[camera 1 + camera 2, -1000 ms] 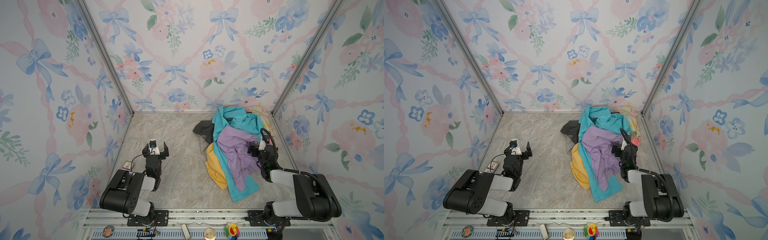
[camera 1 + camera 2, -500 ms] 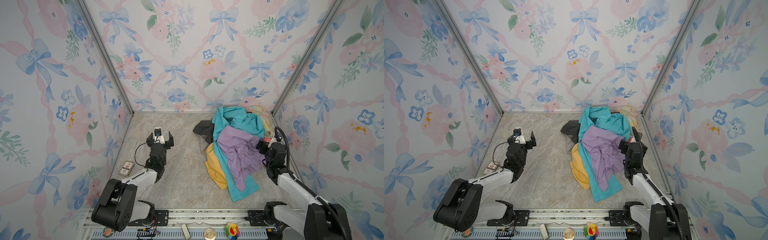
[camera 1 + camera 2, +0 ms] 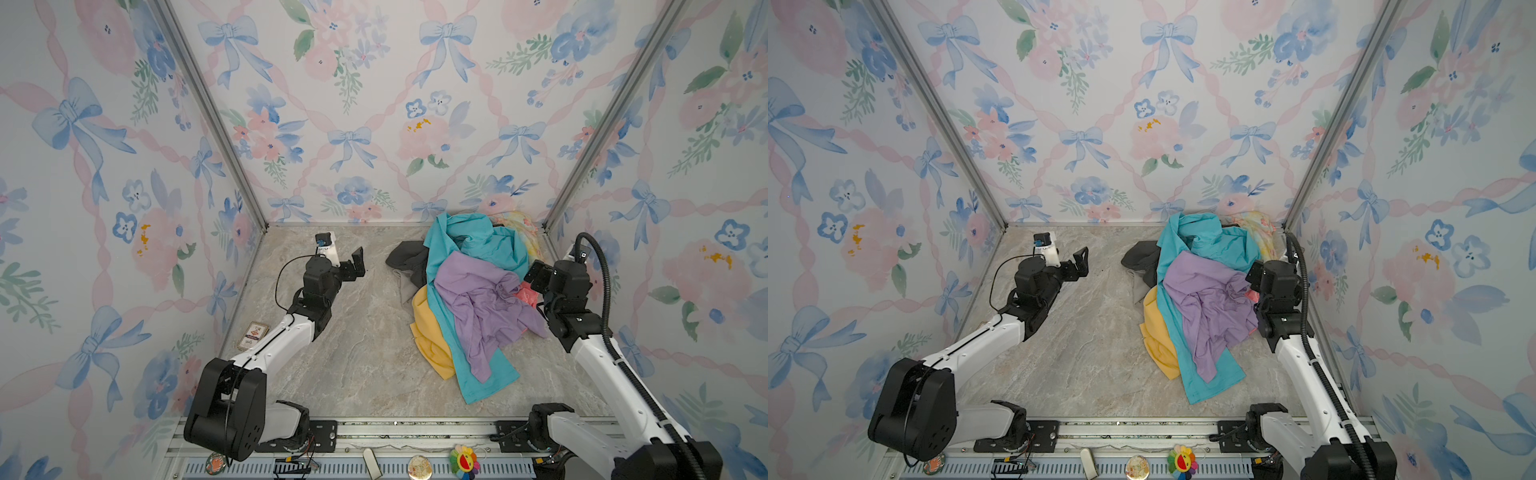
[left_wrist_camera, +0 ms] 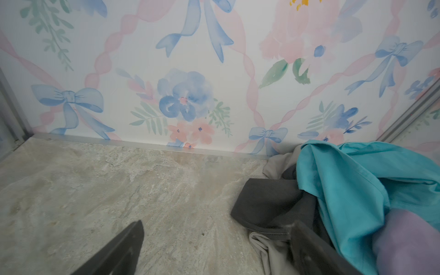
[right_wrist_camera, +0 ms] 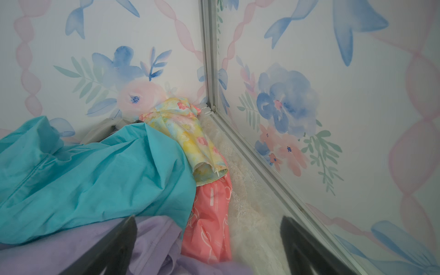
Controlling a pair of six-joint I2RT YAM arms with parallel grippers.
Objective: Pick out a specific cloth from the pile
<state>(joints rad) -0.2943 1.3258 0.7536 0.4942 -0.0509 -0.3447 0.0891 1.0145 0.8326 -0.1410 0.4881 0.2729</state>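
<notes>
Approach step, nothing gripped yet. Left gripper (image 3: 353, 266): jaws wide, empty, over bare floor (image 3: 353, 353) short of the pile (image 3: 478, 291). Right gripper (image 5: 207, 221): jaws wide, empty, aimed at the cloth (image 5: 209, 214). Only a coral strip shows, tucked under the lavender shirt (image 5: 71, 245) and teal garment (image 5: 95, 171), near the right wall. Beyond it, floral cloth (image 5: 183, 133) in the corner. Next: left gripper on to the dark grey cloth at the pile's left edge, right gripper away toward the right wall.

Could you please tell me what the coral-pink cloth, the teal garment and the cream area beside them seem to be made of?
The coral-pink cloth looks like thin, slick synthetic, perhaps nylon: slight sheen, crisp creases, white outline print. The teal garment looks like matte woven cotton: soft folds, a stitched seam. The cream area is not cloth but bare, marble-patterned table top.
</notes>
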